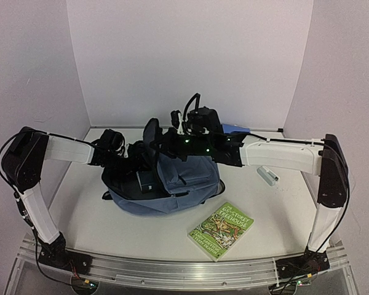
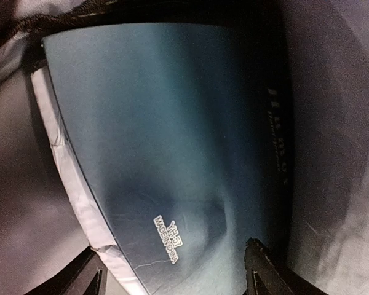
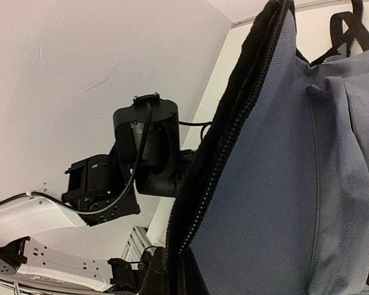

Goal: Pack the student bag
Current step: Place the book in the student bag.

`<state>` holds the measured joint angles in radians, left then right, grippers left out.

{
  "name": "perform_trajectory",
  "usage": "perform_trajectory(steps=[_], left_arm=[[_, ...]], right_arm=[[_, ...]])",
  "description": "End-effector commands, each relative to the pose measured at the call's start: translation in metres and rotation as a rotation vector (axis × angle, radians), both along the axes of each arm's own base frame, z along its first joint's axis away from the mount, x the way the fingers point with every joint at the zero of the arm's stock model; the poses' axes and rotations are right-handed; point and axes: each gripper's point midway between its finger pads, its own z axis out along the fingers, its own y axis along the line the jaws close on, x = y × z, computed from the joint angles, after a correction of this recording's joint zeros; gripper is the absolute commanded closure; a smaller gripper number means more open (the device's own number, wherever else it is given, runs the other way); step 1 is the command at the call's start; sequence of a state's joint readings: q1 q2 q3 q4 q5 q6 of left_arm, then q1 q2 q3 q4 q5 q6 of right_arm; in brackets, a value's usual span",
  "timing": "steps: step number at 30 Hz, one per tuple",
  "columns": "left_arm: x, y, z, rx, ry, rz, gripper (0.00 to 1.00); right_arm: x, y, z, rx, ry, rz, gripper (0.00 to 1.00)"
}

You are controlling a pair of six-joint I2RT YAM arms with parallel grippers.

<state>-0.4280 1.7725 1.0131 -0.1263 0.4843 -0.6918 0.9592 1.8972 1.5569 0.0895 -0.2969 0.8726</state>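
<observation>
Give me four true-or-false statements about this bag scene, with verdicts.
1. A green book lies on the table in front of the bag. True.
2. The bag is zipped shut. False: it is open, with a blue book inside.
3. The left fingers are spread apart near the blue book. True.
4. The small white object sits inside the bag. False: it lies on the table, to the right of the bag.

Inside the student bag (image 1: 172, 195), a blue book (image 2: 172, 141) blocks the way ahead of the left fingers (image 2: 262, 270), lining (image 2: 338, 123) close around.
</observation>
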Motion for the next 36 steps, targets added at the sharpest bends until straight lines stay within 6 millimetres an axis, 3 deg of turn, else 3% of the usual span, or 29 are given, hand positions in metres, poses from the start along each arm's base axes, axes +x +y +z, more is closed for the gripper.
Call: perform_trajectory(steps=[1,6,16,19,21,25,28,32,36], left_arm=[[0.018,-0.016,0.033,-0.06,-0.106,-0.021,0.26],[0.011,0.0,0.041,0.002,-0.127,0.007,0.24],[-0.018,0.042,0.099,0.02,-0.208,0.074,0.11],[-0.023,0.06,0.11,0.028,-0.214,0.104,0.08],[-0.027,0.074,0.111,0.041,-0.21,0.125,0.06],[-0.032,0.1,0.102,0.086,-0.177,0.173,0.04],[-0.036,0.111,0.093,0.141,-0.17,0.196,0.0],[-0.038,0.111,0.079,0.136,-0.146,0.19,0.0],[-0.037,0.103,0.062,0.106,-0.105,0.166,0.0]], right_arm=[[0.002,0.002,0.005,0.025,-0.041,-0.014,1.0],[0.021,-0.026,-0.007,-0.012,-0.026,-0.113,1.0],[0.064,-0.135,-0.1,-0.162,0.14,-0.342,1.0],[0.069,-0.156,-0.116,-0.193,0.164,-0.383,0.99],[0.068,-0.162,-0.12,-0.211,0.168,-0.39,0.86],[0.061,-0.175,-0.122,-0.27,0.161,-0.395,0.43],[0.047,-0.198,-0.12,-0.353,0.152,-0.422,0.24],[0.024,-0.237,-0.12,-0.454,0.163,-0.476,0.1],[-0.007,-0.273,-0.136,-0.545,0.227,-0.511,0.05]])
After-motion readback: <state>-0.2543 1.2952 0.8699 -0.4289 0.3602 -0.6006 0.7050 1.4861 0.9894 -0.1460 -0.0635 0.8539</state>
